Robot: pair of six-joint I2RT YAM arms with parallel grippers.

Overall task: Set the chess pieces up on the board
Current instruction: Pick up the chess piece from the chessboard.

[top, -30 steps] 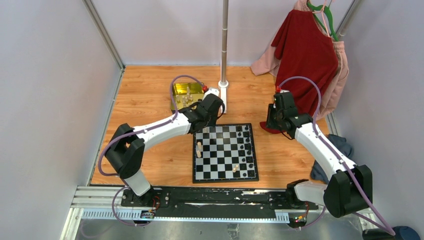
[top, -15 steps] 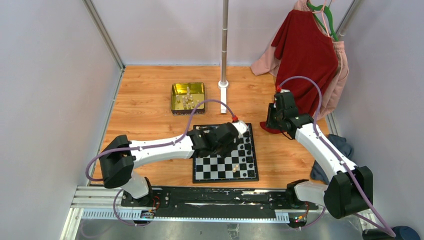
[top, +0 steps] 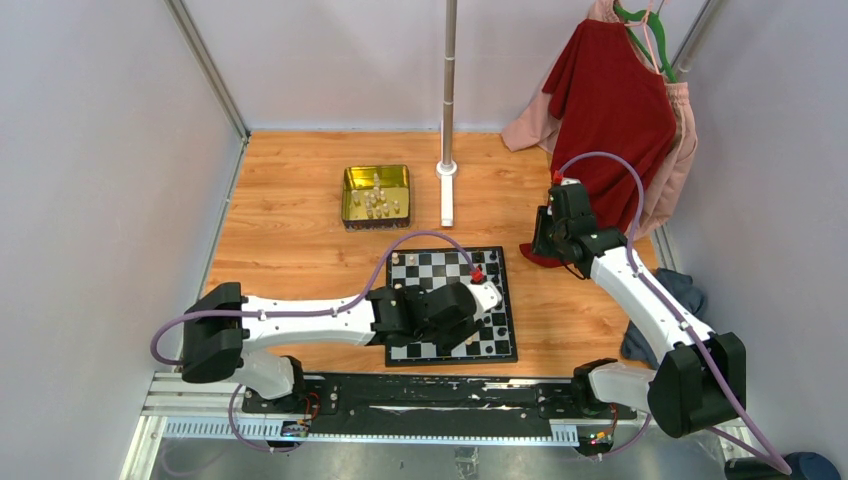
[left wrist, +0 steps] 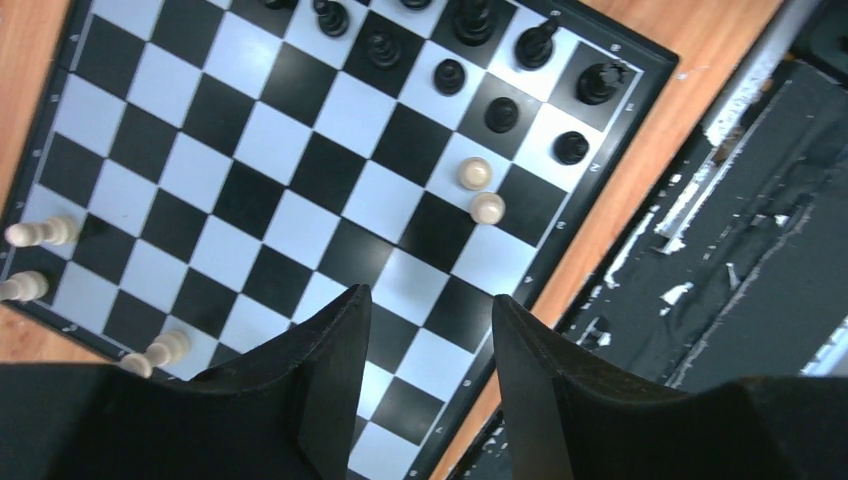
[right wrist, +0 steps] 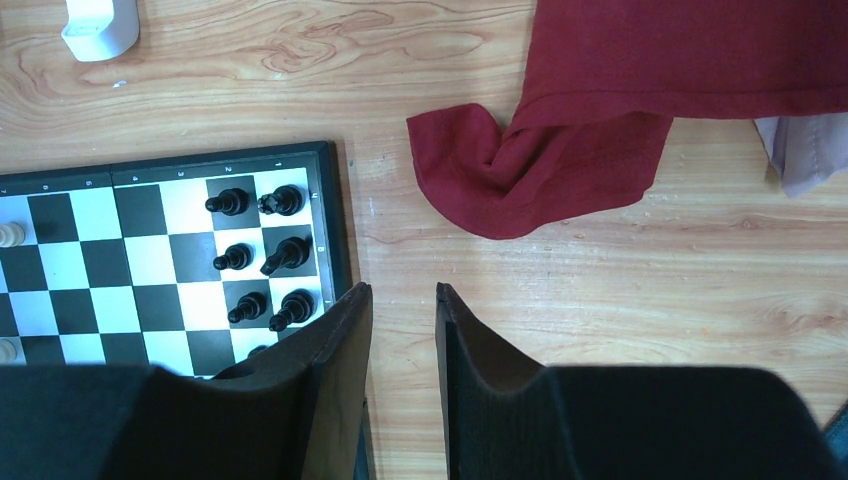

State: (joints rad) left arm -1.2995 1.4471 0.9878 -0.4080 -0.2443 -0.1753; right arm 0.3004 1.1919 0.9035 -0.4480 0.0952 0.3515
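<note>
Above the near part of the board (left wrist: 262, 118), the left gripper (left wrist: 428, 300) hangs with its two fingers apart and nothing between them; only squares show through the gap. Ahead of the fingertips, two pale pieces (left wrist: 474, 172) stand just beside each other. The black pieces (left wrist: 501, 114) are close around them, toward the board's edge. These two seem to be on the wrong side, so the step in hand is probably to take one of them.

To do it well, the gripper should come over one piece only. It should turn so that the fingers pass on the free sides and not toward the neighbour, then go straight down before closing. A closing that is off the middle could tip the small piece or push it into the black ones.

Three other cream pieces (left wrist: 40, 232) stand along the opposite edge of the board. Farther away, the gold tin (top: 346, 200) holds more pale chessmen (top: 378, 203), well apart from the board. The right gripper (right wrist: 403, 290) is empty too, with a narrow gap between its fingers. It is over the table (right wrist: 600, 300) beside the board's edge, near a red cloth (right wrist: 520, 170).
</note>
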